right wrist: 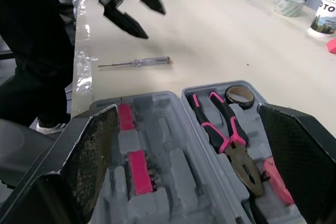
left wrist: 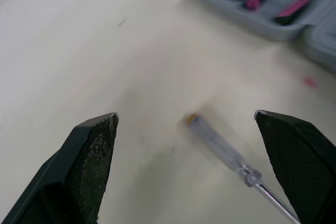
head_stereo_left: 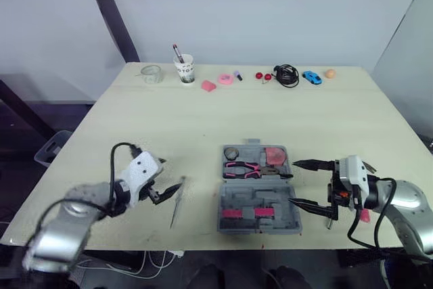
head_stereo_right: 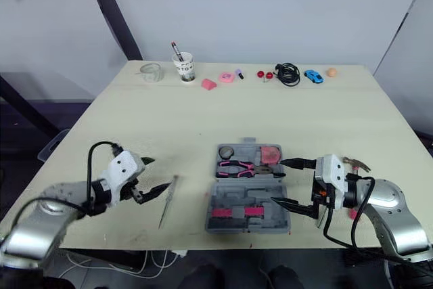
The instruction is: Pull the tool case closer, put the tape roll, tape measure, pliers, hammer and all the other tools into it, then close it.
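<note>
Because the thin clear-handled screwdriver (head_stereo_left: 177, 201), flat on the worktop (head_stereo_left: 203, 126) at the grey plastic tool case's (head_stereo_left: 270, 197) 9 o'clock, looks light and slippery, the wide-open left pincer (head_stereo_left: 172, 172) should pinch its thicker handle.

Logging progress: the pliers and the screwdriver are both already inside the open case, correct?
Not quite. The pliers are inside the open case, but the screwdriver lies on the table beside it, as the right wrist view shows.
</note>
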Controlling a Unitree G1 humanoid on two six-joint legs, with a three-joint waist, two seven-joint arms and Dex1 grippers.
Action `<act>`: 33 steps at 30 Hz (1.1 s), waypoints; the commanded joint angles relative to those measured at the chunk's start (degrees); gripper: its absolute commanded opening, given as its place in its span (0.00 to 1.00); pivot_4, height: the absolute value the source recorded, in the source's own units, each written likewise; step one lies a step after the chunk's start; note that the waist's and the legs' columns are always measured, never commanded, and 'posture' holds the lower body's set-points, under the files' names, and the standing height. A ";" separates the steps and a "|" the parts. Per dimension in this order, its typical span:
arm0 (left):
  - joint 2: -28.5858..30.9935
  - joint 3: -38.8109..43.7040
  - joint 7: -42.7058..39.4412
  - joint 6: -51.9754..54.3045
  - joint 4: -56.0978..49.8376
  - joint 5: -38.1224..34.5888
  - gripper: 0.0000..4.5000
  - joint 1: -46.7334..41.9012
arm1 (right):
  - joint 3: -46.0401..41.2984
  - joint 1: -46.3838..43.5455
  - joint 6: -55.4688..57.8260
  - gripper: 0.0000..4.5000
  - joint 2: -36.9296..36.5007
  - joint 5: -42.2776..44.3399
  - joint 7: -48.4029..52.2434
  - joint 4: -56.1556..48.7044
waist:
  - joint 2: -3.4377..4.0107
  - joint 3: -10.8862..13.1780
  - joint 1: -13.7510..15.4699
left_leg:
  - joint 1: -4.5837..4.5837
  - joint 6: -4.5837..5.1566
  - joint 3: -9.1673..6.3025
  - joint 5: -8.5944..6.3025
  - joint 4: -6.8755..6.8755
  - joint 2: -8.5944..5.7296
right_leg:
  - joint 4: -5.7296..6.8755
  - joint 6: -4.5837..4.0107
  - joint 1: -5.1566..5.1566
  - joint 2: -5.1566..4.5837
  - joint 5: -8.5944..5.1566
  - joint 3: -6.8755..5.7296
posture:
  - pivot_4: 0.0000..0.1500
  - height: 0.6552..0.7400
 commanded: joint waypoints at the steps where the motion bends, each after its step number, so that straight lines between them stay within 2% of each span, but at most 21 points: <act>1: 3.53 -4.06 -12.28 -13.89 11.23 2.22 0.98 -5.81 | -0.84 -1.37 0.83 1.00 -0.48 1.15 -0.49 -2.17 | 0.02 0.01 -0.12 | -0.02 0.00 0.04 0.00 -0.01 0.00 | -0.01 0.00 0.00 0.01 0.00 0.00 | 1.00 1.00; 7: 4.08 -14.43 -34.88 -33.25 31.76 3.50 0.98 -24.36 | -1.34 -1.97 2.08 1.00 -1.65 1.88 0.26 -2.56 | -0.03 0.04 0.15 | -0.12 0.01 0.12 0.00 -0.01 0.01 | -0.01 0.00 -0.01 0.07 0.00 -0.04 | 1.00 1.00; 9: 4.66 -20.84 -37.89 -39.74 38.31 5.10 0.98 -30.65 | -1.36 -2.57 2.54 1.00 -1.97 2.12 0.30 -2.47 | -0.04 0.04 0.11 | -0.14 0.01 0.10 0.00 0.03 0.00 | 0.00 0.01 0.00 0.08 0.00 -0.08 | 1.00 1.00; 13: 3.94 -35.01 -38.05 -53.09 50.68 8.69 0.98 -43.33 | -1.30 -2.97 3.43 1.00 -2.49 2.50 0.25 -3.14 | -0.08 0.05 -0.02 | -0.14 0.01 0.11 0.01 0.05 -0.02 | 0.00 0.05 0.03 0.09 0.02 -0.04 | 1.00 1.00; 19: -0.55 -47.87 -38.05 -67.25 62.38 13.36 0.98 -54.86 | -1.35 -3.23 3.32 1.00 -2.97 2.44 0.36 -2.79 | -0.16 0.10 -0.03 | -0.19 0.02 0.08 0.01 0.06 -0.01 | 0.00 0.28 0.01 0.13 0.13 -0.01 | 1.00 1.00; 25: -6.89 -51.53 -37.55 -79.42 69.41 21.54 0.98 -60.25 | -1.81 -3.16 2.78 1.00 -3.05 2.07 -0.03 -2.27 | -0.21 0.12 -0.06 | -0.21 0.02 0.06 0.01 0.09 -0.01 | 0.00 0.29 0.01 0.13 0.14 -0.01 | 1.00 1.00; 33: -12.15 -52.22 -28.75 -86.22 73.82 35.98 0.98 -63.69 | -1.94 -1.84 2.80 1.00 -2.97 1.63 -1.90 -4.04 | -0.28 0.17 -0.04 | -0.23 0.02 0.05 0.01 0.11 -0.01 | 0.00 0.30 0.01 0.13 0.14 -0.02 | 1.00 1.00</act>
